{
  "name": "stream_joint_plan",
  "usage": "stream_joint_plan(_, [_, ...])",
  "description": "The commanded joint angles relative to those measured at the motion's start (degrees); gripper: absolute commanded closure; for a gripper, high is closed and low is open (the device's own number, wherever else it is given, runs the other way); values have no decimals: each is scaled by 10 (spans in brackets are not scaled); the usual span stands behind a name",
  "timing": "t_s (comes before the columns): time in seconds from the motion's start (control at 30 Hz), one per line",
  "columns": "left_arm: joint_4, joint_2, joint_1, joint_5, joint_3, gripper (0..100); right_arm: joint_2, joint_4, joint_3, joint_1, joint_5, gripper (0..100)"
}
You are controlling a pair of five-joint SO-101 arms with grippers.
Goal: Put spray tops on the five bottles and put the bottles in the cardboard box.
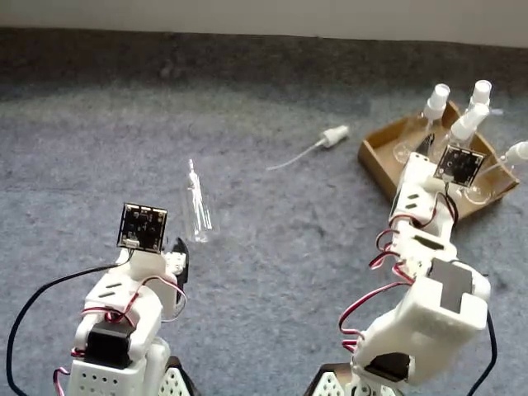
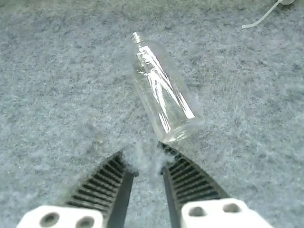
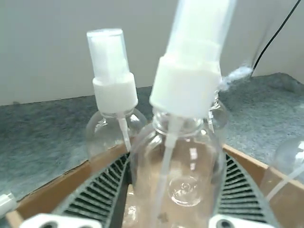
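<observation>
A clear bottle without a top [image 1: 198,208] lies on its side on the grey carpet. My left gripper [image 1: 177,252] stands open just short of its base; the left wrist view has the bottle [image 2: 164,95] right beyond the gripper [image 2: 141,151], neck pointing away. A loose white spray top [image 1: 333,136] with its thin tube lies between the bottle and the cardboard box [image 1: 381,157]. My right gripper [image 1: 431,148] is over the box, shut on a topped bottle [image 3: 175,180] standing between its fingers [image 3: 102,183]. Several topped bottles [image 1: 436,103] stand in the box.
The carpet runs wide and bare to the left and toward the far wall. The box's cardboard rim [image 3: 52,194] is close under my right gripper, and a second topped bottle [image 3: 111,121] stands just behind the held one. The spray top's tube [image 2: 259,20] also lies far ahead of the left gripper.
</observation>
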Motion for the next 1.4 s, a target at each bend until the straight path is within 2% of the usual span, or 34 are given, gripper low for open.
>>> stream_joint_plan(0.0, [-2, -6, -2, -7, -4, 965, 6, -18, -55, 7, -2, 786])
stream_joint_plan(0.57, [-2, -6, -1, -7, -2, 963, 44, -20, -79, 7, 0, 780])
stream_joint_plan(0.73, [-2, -6, -1, -7, -1, 963, 46, -19, -76, 7, -1, 731])
stream_joint_plan(1.17, [-2, -6, -1, -7, -1, 963, 42, -19, -49, 6, 0, 728])
stream_joint_plan(1.3, [-2, -6, -1, -7, -1, 963, 42, -18, -48, 0, 56, 728])
stream_joint_plan(1.37, [-2, -6, -1, -7, -1, 963, 42, -18, -48, -1, 62, 728])
